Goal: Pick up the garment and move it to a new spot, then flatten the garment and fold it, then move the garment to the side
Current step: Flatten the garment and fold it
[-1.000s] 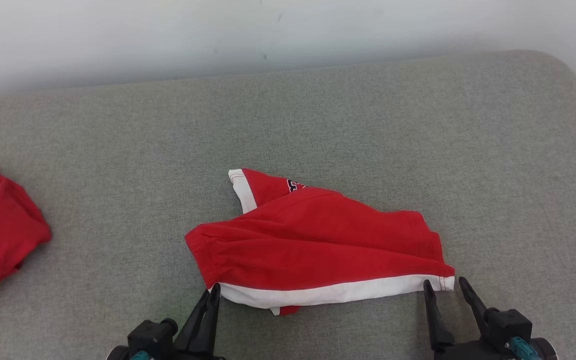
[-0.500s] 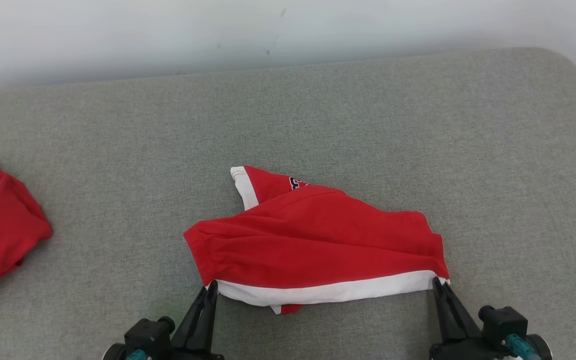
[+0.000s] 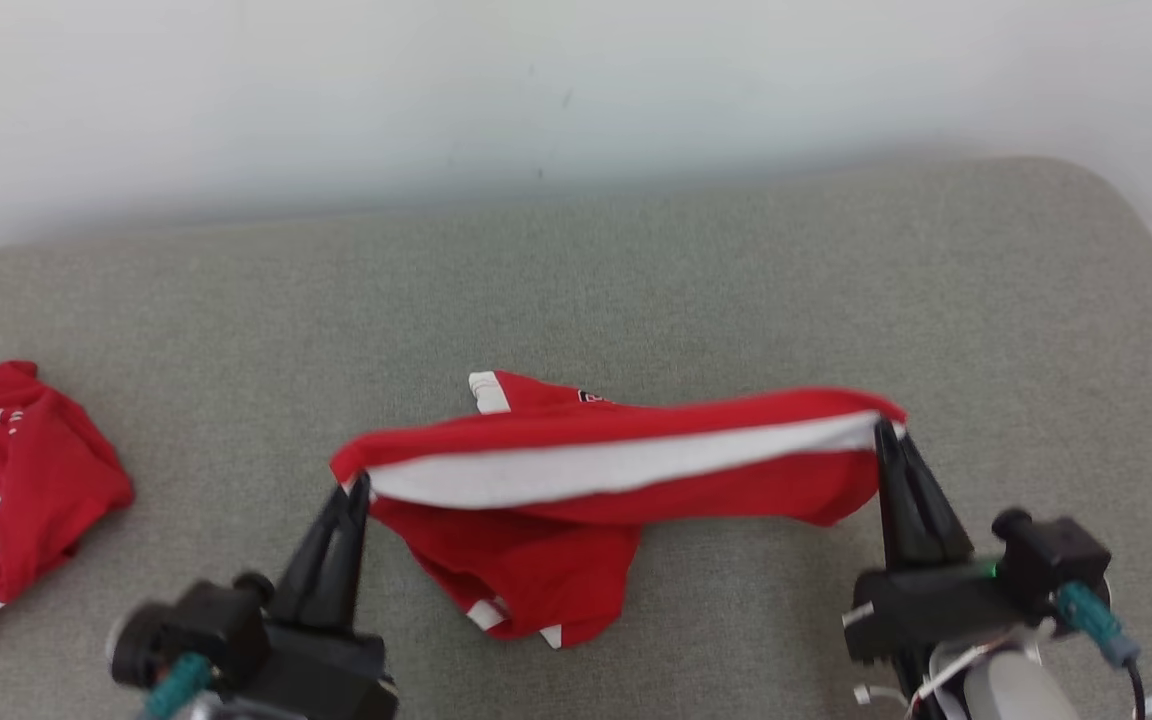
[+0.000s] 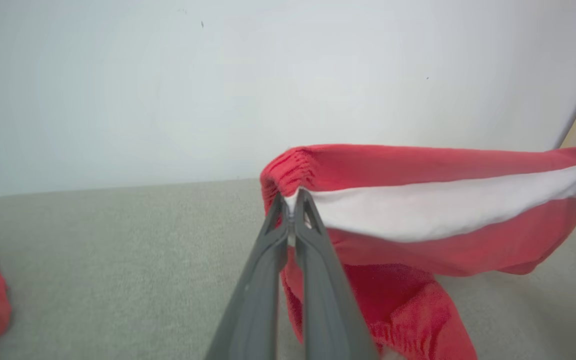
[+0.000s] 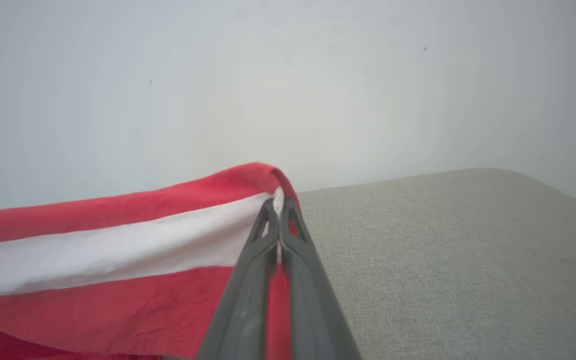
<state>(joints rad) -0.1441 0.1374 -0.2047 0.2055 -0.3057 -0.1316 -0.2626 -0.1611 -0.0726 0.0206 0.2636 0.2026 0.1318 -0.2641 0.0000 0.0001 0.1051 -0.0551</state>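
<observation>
The garment (image 3: pixel 576 470) is red with a white band, and it hangs stretched between my two grippers above the grey cushion. My left gripper (image 3: pixel 361 482) is shut on its left corner by the gathered waistband (image 4: pixel 290 172). At the other end my right gripper (image 3: pixel 881 428) is shut on the right corner of the white band (image 5: pixel 277 197). The garment's lower part sags and touches the cushion (image 3: pixel 536 600). In the left wrist view the garment (image 4: pixel 443 200) runs off to the right from my left gripper (image 4: pixel 292 196); in the right wrist view it (image 5: pixel 93 250) runs leftward.
A second red and white garment (image 3: pixel 6 500) lies bunched at the cushion's left edge. The grey cushion (image 3: pixel 736 270) ends at a pale wall (image 3: pixel 536 80) behind and rounds off at the far right corner (image 3: pixel 1126 200).
My right gripper shut on the garment's right corner. Both grippers then lifted the near white edge up off the cushion. The head camera tilted too.
</observation>
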